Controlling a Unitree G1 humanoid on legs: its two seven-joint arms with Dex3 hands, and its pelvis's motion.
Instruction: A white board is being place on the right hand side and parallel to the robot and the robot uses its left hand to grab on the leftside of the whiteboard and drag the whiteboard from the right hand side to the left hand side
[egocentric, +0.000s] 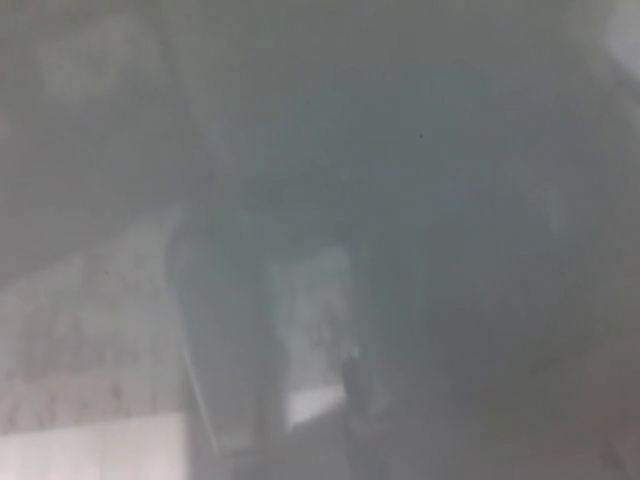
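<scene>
1. Grey haze covers the whole head view, so every outline is soft and no edge is sharp.
2. Two dark masses fill the middle. A tall dark column runs from mid-height down to the bottom edge, left of centre. A much larger dark bulk spreads across the centre and right.
3. Between the two lies a pale gap, narrow and upright. A brighter white patch sits at its foot, with a fairly straight upper edge.
4. A thin light line runs along the column's left side and slants slightly down towards the bottom edge. What it belongs to cannot be told.
5. Left of the column is a pale speckled area, the widest stretch not covered by the dark masses. Its upper border rises on a slant towards the column.
6. Below the speckled area, a lighter white strip reaches the bottom left corner. A faint straight line parts the two.
7. The whiteboard cannot be picked out with any certainty, so its place cannot be told. Whether the strip or the patch is part of it cannot be told either.
8. Neither the left hand nor the right hand can be made out in the blur. Whether either one grasps anything cannot be told.
</scene>
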